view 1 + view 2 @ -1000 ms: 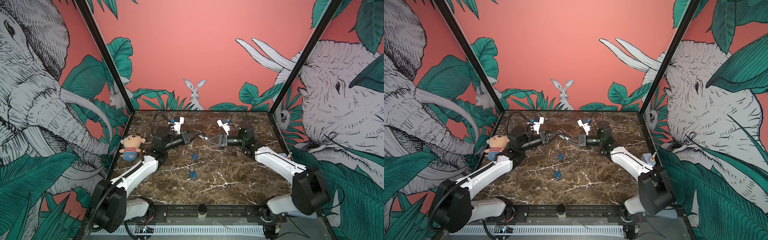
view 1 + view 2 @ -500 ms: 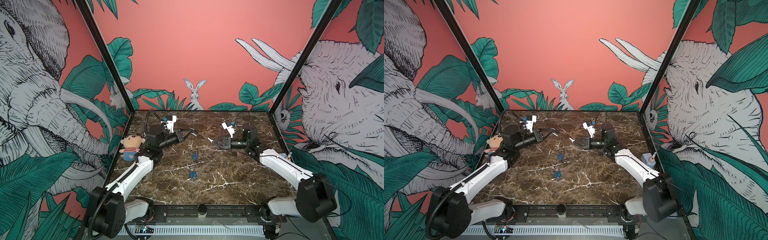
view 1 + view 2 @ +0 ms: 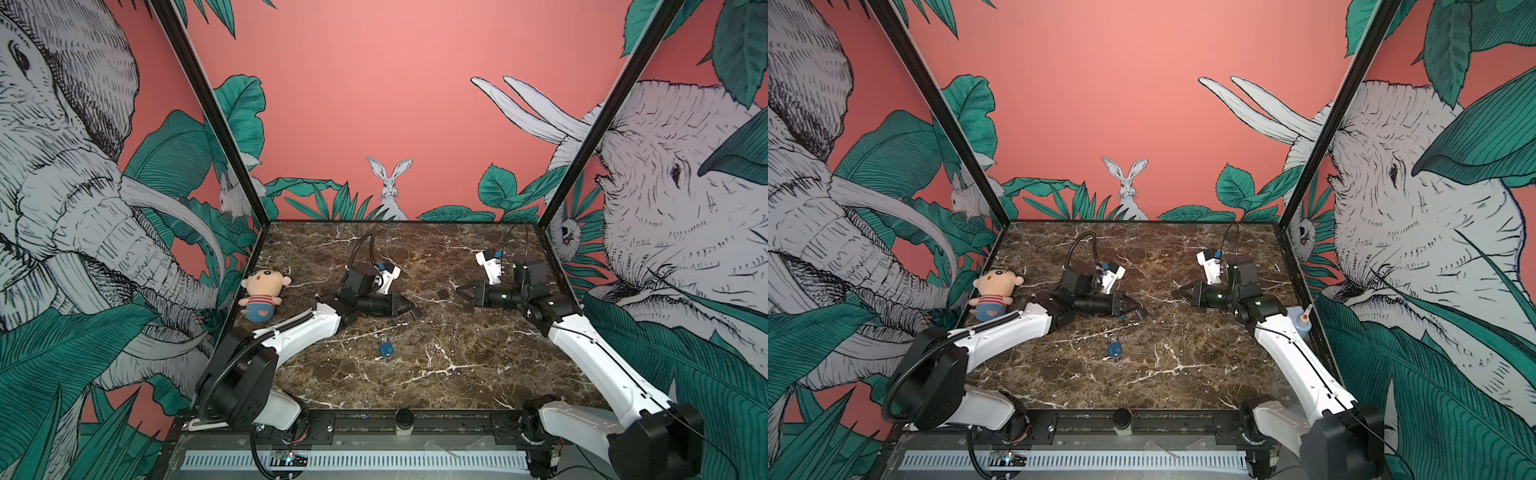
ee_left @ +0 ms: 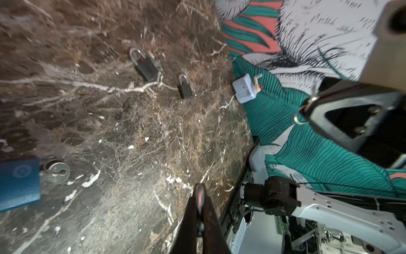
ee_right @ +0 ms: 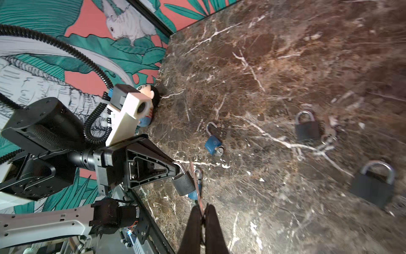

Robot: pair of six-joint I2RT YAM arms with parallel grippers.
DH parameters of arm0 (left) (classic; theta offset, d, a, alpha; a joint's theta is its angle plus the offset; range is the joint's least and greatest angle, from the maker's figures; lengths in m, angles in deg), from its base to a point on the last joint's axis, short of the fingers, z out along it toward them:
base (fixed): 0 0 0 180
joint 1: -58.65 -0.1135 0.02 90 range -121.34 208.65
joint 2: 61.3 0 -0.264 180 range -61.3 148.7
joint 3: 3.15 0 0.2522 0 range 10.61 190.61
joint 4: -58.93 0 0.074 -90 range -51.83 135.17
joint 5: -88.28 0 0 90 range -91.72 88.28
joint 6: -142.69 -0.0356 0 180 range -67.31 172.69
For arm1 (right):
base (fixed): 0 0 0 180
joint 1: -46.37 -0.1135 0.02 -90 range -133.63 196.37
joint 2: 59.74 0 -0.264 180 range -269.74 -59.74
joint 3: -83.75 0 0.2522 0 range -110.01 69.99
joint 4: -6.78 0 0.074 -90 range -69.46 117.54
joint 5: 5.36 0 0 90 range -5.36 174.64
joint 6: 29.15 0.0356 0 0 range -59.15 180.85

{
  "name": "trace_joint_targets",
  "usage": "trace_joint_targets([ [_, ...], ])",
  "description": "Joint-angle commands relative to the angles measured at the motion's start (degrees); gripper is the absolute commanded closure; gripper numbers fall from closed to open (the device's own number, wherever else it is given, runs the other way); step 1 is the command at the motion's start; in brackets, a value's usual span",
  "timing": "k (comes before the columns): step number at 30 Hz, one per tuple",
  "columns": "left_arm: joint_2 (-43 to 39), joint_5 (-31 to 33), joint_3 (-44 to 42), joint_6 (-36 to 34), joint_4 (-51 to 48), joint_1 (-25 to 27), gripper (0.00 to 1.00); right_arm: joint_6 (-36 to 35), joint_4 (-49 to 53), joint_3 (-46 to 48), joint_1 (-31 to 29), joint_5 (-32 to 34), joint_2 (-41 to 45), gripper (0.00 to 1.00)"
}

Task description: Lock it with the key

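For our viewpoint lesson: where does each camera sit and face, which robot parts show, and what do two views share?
Top views: above the front edge, facing the back wall; left arm, right arm show.
Left wrist: faces the right wall past its shut left gripper; right gripper shows.
Right wrist: faces the left wall past the pinched key; left gripper grips a grey padlock.
Shared: both wrist views show two black padlocks.

— What's at the left edge?
— A plush doll (image 3: 262,297) in a striped shirt and blue shorts, on the brown marble tabletop (image 3: 457,374) against the wall.
— And opposite?
— A small pale-blue bottle (image 3: 1301,323) with a tan nozzle, upright by the right wall.
— Behind?
— A painted rabbit (image 3: 389,189) on the coral back wall (image 3: 374,83), with elephants (image 3: 75,199) and green leaves (image 3: 241,108) on the side walls.
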Motion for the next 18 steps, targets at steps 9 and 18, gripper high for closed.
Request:
trace_joint_targets([
  [9,17.2,0.0,11.5,-3.0,0.9,7.5,1.00,-3.0,8.2,0.5,3.1,3.3,3.5,1.00],
  [18,25.7,2.2,18.4,-3.9,-2.3,8.3,1.00,-2.8,7.6,0.6,3.2,2.8,2.1,1.00],
])
